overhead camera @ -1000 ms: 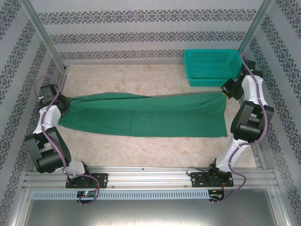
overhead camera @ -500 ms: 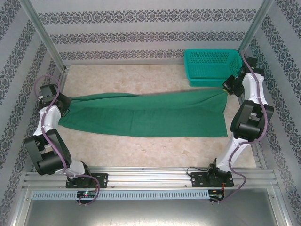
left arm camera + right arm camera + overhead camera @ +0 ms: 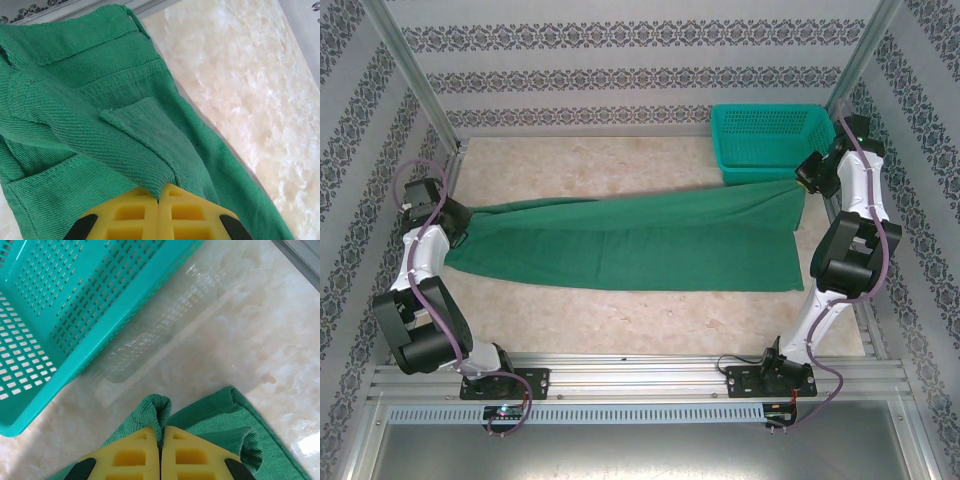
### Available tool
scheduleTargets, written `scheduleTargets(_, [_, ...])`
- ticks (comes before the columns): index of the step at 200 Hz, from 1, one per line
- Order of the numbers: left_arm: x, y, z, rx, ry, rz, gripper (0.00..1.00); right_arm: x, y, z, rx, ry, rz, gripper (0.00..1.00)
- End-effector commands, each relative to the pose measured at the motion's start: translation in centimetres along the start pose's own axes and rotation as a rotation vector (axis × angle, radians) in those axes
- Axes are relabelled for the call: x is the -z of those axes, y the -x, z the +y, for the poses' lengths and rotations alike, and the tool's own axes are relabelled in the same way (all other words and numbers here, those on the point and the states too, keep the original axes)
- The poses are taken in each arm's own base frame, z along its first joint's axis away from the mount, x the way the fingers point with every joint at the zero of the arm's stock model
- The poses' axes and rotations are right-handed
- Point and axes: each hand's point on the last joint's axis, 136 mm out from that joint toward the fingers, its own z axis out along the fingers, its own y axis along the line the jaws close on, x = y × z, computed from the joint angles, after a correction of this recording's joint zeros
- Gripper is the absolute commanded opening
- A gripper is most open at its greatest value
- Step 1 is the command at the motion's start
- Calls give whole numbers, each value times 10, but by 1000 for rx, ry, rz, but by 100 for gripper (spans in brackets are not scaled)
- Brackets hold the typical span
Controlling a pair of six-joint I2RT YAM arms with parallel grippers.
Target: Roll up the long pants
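The long pants, dark green, lie stretched across the table from left to right. My left gripper is shut on their left end; in the left wrist view the yellow fingers pinch a fold of the pants near a pocket flap. My right gripper is shut on the far right corner, lifted a little off the table beside the basket. In the right wrist view a ridge of the pants is clamped between the yellow fingers.
A teal mesh basket stands at the back right, close to the right gripper, and its wall shows in the right wrist view. Patterned walls and metal posts enclose the table. Bare marble surface lies behind and in front of the pants.
My right gripper has moved back and up toward the basket, pulling the pants' far right corner with it. The left arm has hardly moved.
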Motion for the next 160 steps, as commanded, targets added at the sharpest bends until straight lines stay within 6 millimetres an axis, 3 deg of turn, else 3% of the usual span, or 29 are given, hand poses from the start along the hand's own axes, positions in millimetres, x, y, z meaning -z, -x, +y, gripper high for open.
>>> scheduleTargets(1, [14,21,-5,-10,7,-81,0,11,38,-6,-18,-16,-111,0])
scheduleTargets(37, [16,23,-10,-15,-13,-77,0,-8,32,-8,-18,-27,-63,0])
scheduleTargets(83, [18,6,4,-21,7,-56,0,-37,-13,-36,-38,-58,9,0])
scheduleTargets(111, [32,4,14,-34,42,-88,0,-29,-34,-53,-40,-83,16,0])
scheduleTargets(160, [38,0,18,-27,43,-86,0,4,-67,-74,-34,-112,-31,0])
